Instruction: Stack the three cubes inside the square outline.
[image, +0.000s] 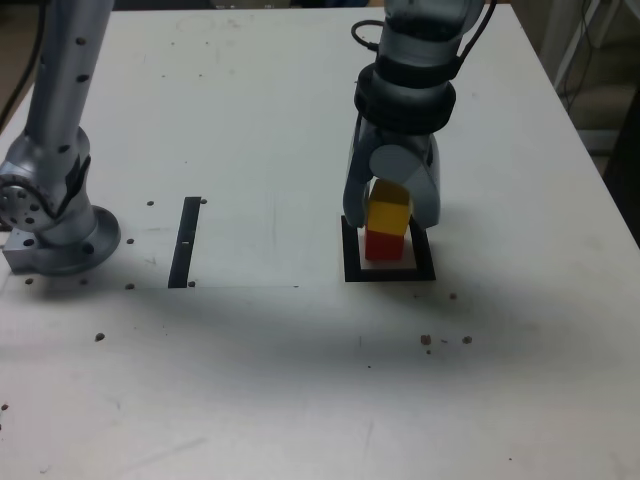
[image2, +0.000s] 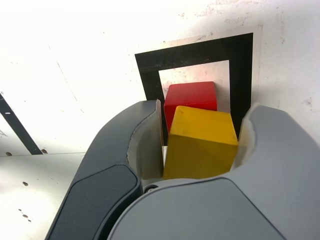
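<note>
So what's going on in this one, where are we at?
A single robot arm is stacking cubes. Its gripper is down over the square outline, with the yellow cube sitting on the red cube inside the frame. In the wrist view there is a gap between the yellow cube and the pad on one side, so the jaws look partly open around it rather than clamped. No green cube shows in either view.

Matt red cube (image2: 190, 100) and yellow cube (image2: 202, 145), smooth grey plastic pincer (image2: 200, 142), flat-black square outline (image2: 192, 52).
</note>
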